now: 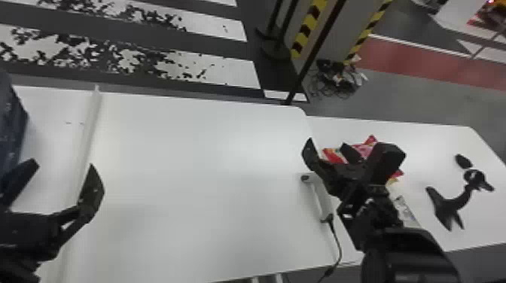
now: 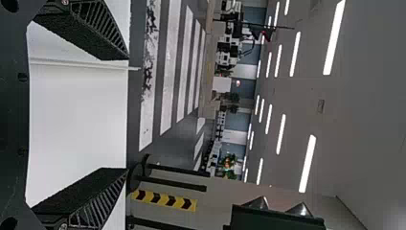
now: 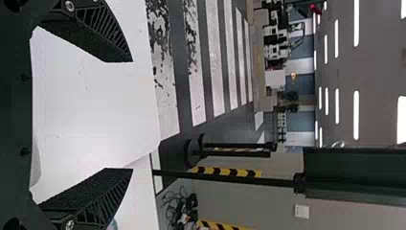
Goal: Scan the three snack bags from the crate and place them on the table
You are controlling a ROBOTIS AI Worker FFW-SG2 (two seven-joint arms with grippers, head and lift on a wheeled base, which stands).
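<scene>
Over the left part of the white table, my left gripper stands open beside the blue crate, with nothing between its fingers. The left wrist view has the same gripper with its fingers wide apart. On the right, my right gripper is open and partly covers red and pink snack packaging on the side table; how many bags lie there I cannot tell. Its spread fingers hold nothing in the right wrist view, where the gripper is over white tabletop. The crate's inside is hidden.
A white handheld device with a black cable lies by the right forearm. A black stand is on the right side table. A pale printed item is partly behind the right arm. A raised strip crosses the table's left part.
</scene>
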